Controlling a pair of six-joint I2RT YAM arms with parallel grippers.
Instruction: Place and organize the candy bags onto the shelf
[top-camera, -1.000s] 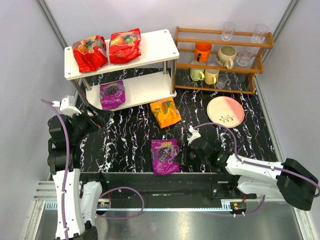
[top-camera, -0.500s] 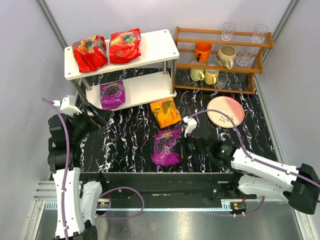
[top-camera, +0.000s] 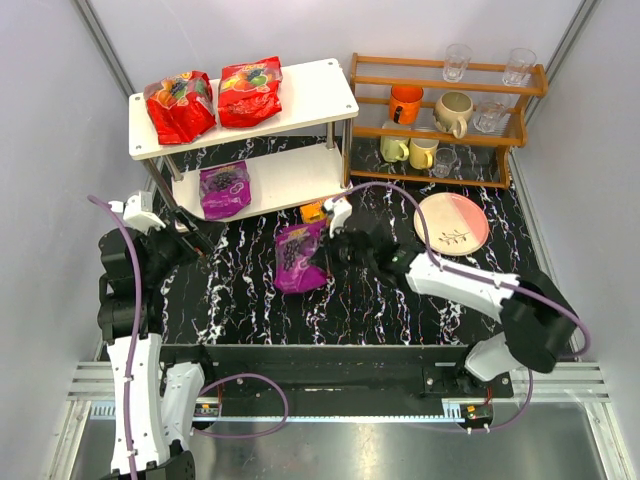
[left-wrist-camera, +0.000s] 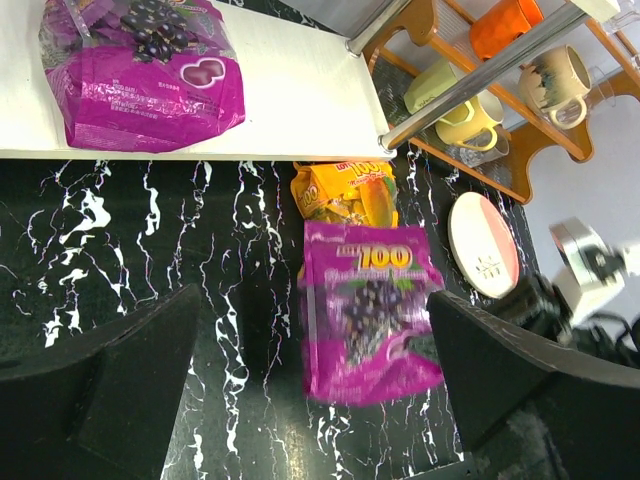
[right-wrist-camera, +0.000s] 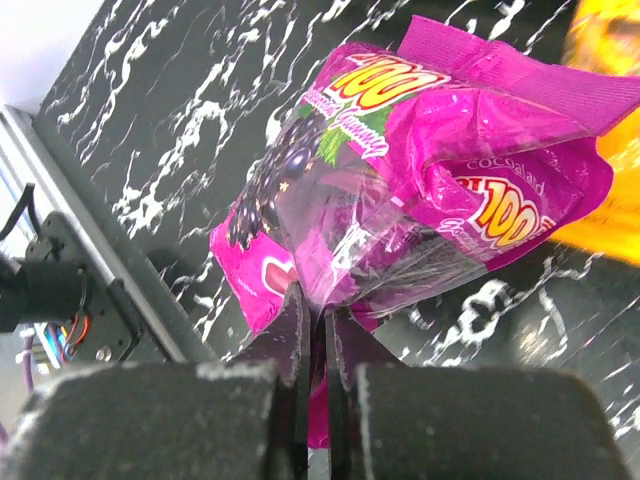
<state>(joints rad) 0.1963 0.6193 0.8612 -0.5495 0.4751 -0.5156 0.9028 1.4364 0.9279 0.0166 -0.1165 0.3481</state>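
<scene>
Your right gripper (right-wrist-camera: 318, 312) pinches a glossy purple plastic candy bag (right-wrist-camera: 400, 190) at its fingertips; your left gripper (left-wrist-camera: 312, 300) is spread.

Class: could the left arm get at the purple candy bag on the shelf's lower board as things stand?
Probably yes: the left end effector is open and near the purple candy bag, at the lower board's front, with nothing between.

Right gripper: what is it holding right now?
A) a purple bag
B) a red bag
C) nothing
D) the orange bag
A: in the right wrist view, the right gripper is pinched shut on the edge of the purple bag.
</scene>
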